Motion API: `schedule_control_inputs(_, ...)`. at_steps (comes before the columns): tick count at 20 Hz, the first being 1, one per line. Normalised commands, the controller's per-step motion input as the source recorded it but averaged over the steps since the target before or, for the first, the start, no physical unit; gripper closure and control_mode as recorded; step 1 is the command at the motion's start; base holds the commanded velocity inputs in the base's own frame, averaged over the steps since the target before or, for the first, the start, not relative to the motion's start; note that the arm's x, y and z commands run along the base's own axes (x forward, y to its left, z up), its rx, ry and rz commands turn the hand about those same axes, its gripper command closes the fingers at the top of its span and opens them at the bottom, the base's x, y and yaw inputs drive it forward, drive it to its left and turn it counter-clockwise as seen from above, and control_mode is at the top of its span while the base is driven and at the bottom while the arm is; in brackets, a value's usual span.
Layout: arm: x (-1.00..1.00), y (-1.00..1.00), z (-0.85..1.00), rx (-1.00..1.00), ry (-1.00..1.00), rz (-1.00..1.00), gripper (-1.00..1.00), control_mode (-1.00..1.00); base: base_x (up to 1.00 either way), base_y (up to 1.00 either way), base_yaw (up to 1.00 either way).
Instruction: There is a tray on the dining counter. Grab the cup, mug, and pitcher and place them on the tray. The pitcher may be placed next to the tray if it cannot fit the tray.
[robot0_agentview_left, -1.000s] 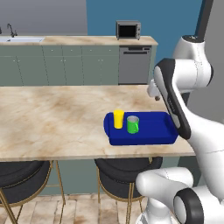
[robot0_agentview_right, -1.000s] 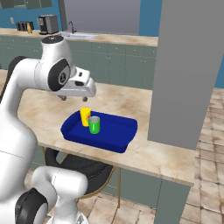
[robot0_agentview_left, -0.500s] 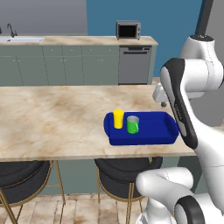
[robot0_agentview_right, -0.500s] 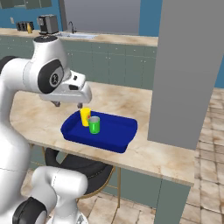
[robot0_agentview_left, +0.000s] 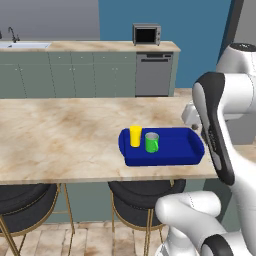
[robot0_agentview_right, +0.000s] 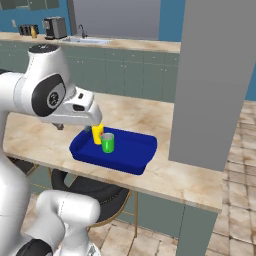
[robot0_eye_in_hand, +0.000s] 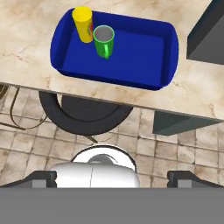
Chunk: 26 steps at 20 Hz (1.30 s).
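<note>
tray (robot0_eye_in_hand: 144, 57) on the table (robot0_eye_in_hand: 30, 65) carries cup (robot0_eye_in_hand: 83, 22) close beside mug (robot0_eye_in_hand: 104, 41); both lie well beyond the wide, empty jaws.

My arm (robot0_agentview_left: 220, 130) is mostly glossy white, built of fat rounded links like swollen tubes. In the left base view one long link carries a dark charcoal strip running along its edge, and a black ring marks the joint at about 5 o'clock near the frame corner. From the right base view I see a round grey cap with a small dark centre set into the side of the big shoulder-like housing (robot0_agentview_right: 50, 97) at roughly 10 o'clock. The shells are smooth, without visible screws or cables. The hand (robot0_eye_in_hand: 112, 177) shows two small dark grey finger tips (robot0_eye_in_hand: 43, 177), blocky and matte.
</note>
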Motion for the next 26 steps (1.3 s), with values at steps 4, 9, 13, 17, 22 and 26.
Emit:
schedule_control_inputs(4,-0.24,0.0,0.0,0.0,0.0,0.0,-1.0,-1.0,0.0,0.0,0.0)
schedule_control_inputs(9,-0.1,0.0,0.0,0.0,0.0,0.0,-1.0,1.0,-0.25,0.0,0.0)
schedule_control_inputs(13,0.0,0.0,0.0,0.0,0.0,0.0,-1.0,1.0,-0.8,0.18,-0.05)
schedule_control_inputs(17,0.0,0.0,0.0,0.0,0.0,0.0,-1.0,1.0,-0.99,0.93,-0.08)
schedule_control_inputs(22,0.0,0.0,0.0,0.0,0.0,0.0,-1.0,1.0,-0.63,1.0,-0.01)
schedule_control_inputs(26,0.0,0.0,0.0,0.0,0.0,0.0,-1.0,1.0,-0.28,1.0,0.0)
